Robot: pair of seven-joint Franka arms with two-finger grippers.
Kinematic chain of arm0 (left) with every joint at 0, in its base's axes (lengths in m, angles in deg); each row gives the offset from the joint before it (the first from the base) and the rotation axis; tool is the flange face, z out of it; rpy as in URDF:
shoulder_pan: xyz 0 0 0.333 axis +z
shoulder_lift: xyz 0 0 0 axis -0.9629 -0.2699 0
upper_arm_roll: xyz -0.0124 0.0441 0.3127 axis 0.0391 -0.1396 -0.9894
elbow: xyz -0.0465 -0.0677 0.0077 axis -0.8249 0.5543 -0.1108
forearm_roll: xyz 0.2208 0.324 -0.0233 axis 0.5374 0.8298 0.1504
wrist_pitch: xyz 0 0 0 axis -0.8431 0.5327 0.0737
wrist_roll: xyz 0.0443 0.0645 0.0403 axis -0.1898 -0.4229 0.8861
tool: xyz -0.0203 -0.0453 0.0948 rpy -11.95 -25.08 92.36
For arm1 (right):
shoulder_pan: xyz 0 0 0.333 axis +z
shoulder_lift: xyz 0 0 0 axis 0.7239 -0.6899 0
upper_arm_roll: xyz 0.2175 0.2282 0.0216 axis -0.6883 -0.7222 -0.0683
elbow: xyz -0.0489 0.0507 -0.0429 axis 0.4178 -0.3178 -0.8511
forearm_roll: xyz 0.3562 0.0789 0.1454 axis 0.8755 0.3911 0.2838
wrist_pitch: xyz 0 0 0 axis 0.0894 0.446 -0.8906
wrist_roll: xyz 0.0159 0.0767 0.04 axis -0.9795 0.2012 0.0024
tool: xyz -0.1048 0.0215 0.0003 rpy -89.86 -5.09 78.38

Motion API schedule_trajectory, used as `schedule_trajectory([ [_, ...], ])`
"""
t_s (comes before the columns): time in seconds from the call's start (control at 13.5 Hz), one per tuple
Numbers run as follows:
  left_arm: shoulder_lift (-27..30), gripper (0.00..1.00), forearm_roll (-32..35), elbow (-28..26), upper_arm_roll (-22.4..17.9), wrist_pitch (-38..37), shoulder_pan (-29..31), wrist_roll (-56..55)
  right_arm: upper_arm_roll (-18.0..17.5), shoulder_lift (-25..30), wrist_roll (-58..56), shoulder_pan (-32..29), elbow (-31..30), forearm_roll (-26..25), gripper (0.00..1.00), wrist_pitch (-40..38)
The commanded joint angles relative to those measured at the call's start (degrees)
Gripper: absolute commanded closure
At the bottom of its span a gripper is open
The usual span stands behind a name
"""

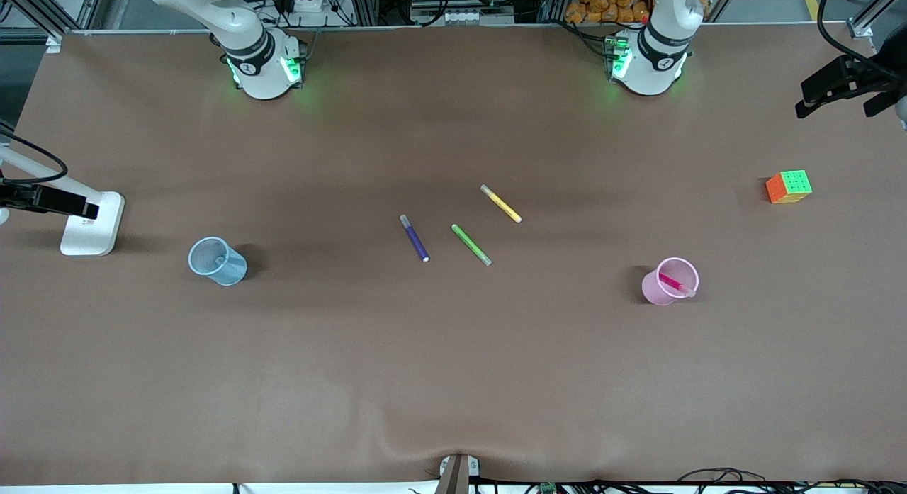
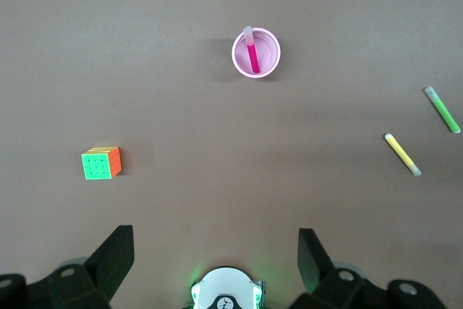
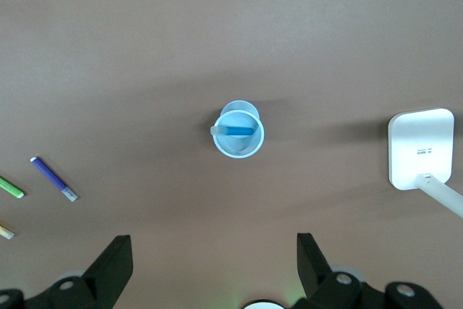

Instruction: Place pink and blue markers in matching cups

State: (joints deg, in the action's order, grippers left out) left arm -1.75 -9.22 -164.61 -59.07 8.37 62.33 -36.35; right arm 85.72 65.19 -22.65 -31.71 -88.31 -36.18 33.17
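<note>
Both markers look placed — pink marker (image 1: 675,283) in the pink cup (image 1: 669,281), blue marker (image 3: 236,130) in the blue cup (image 3: 239,129) — so nothing remains (both grippers (image 2: 216,255) (image 3: 215,258) spread, empty, high over the counter (image 1: 453,380)).

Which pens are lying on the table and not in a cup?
The purple, green and yellow pens lie mid-table. The pink pen and blue pen stand in cups.

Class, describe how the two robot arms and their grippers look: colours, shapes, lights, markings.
Both arms are glossy white with rounded housings and a black ring near the base. The right arm and the left arm each glow green at the base and carry a small dark logo. The left gripper and right gripper have black, wedge-shaped fingers on black bodies. Dark cables run by the bases.
</note>
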Motion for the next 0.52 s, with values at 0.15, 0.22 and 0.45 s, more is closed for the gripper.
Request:
schedule_trajectory([
  [0.15, 1.06, 0.00, -0.26, -2.77, 3.05, 2.97, 1.02, -0.16, -11.47, 6.03, -0.45, -8.13, -1.10, -1.39, 0.00, -1.67],
  [0.22, 1.32, 0.00, -0.69, -3.13, 4.19, 3.15, 2.33, -0.51, -14.30, 6.65, -0.28, -9.38, -1.45, -3.75, 0.00, -1.76],
  [0.45, 2.02, 0.00, -0.26, -4.44, 6.66, 3.15, 3.22, -2.97, -21.34, 12.87, 0.07, -14.73, -9.69, -6.76, 0.00, 1.65],
])
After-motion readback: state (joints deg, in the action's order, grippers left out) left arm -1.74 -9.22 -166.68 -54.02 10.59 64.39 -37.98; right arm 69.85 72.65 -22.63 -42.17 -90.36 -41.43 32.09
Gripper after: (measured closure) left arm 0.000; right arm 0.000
